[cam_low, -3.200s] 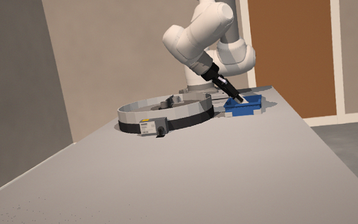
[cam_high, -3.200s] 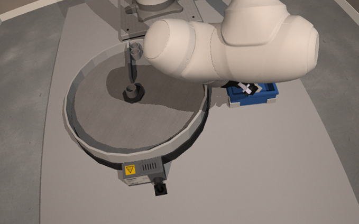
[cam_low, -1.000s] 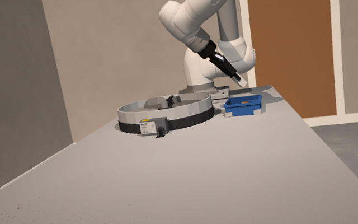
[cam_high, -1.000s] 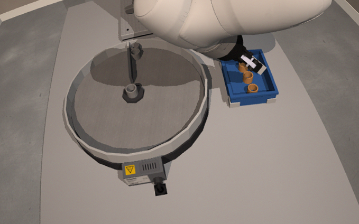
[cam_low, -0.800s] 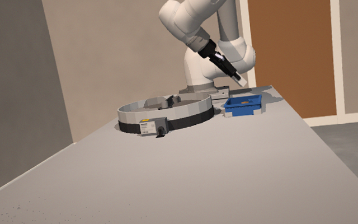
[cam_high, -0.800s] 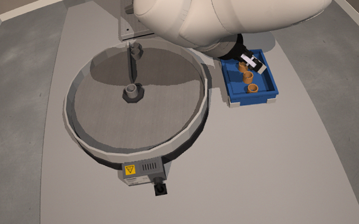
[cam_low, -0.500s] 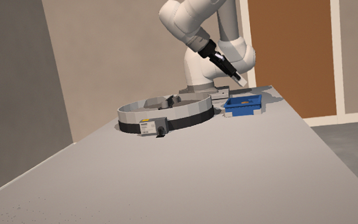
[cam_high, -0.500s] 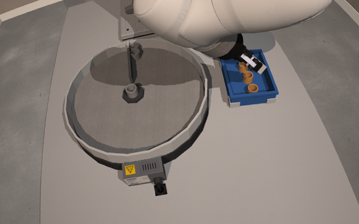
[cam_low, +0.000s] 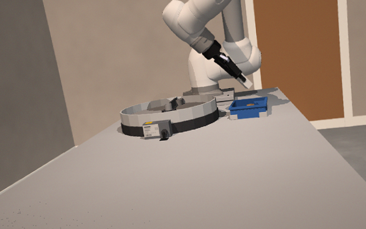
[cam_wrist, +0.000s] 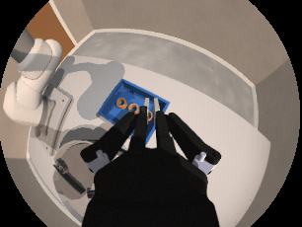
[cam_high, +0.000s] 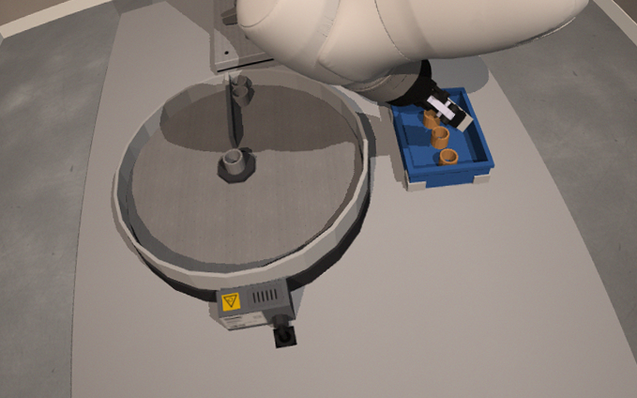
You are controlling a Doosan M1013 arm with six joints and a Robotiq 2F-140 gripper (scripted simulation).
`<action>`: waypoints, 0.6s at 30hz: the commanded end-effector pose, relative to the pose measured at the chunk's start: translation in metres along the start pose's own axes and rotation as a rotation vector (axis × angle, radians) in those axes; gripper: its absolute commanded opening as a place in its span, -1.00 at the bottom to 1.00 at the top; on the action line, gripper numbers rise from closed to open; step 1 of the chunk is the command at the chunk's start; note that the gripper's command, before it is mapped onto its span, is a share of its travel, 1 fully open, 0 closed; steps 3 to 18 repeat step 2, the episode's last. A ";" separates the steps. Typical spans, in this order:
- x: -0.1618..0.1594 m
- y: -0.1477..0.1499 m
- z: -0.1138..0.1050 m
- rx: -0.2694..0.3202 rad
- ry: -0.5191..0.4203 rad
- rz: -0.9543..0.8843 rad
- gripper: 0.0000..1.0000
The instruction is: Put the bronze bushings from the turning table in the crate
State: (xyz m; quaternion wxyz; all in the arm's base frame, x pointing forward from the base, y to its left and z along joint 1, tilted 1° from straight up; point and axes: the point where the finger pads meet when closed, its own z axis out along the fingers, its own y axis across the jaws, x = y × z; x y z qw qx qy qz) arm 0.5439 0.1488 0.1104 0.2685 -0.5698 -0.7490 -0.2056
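Observation:
Three bronze bushings lie in the blue crate (cam_high: 449,142): one at its far end (cam_high: 431,119), one in the middle (cam_high: 439,136) and one at the near end (cam_high: 449,156). My gripper (cam_high: 462,121) hangs tilted above the crate, fingers slightly open with nothing between them; it also shows in the side view (cam_low: 247,83) well above the crate (cam_low: 247,106). In the wrist view the slightly open fingertips point at the crate (cam_wrist: 126,110). Two steel bushings (cam_high: 241,88) stand at the far rim of the turning table (cam_high: 241,175). A third grey cylinder (cam_high: 234,164) sits at its centre.
A thin bar (cam_high: 233,111) runs from the table's far rim toward its centre. A grey control box (cam_high: 255,305) with a yellow label sits at the table's front. The arm's base plate (cam_high: 234,42) is behind, and the big white arm links hang over the back right.

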 end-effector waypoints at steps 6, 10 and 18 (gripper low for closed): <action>0.000 0.000 0.000 0.000 0.000 0.000 -0.86; 0.000 0.000 0.000 0.000 0.000 0.000 -0.86; 0.000 0.000 0.000 0.000 0.000 0.000 -0.86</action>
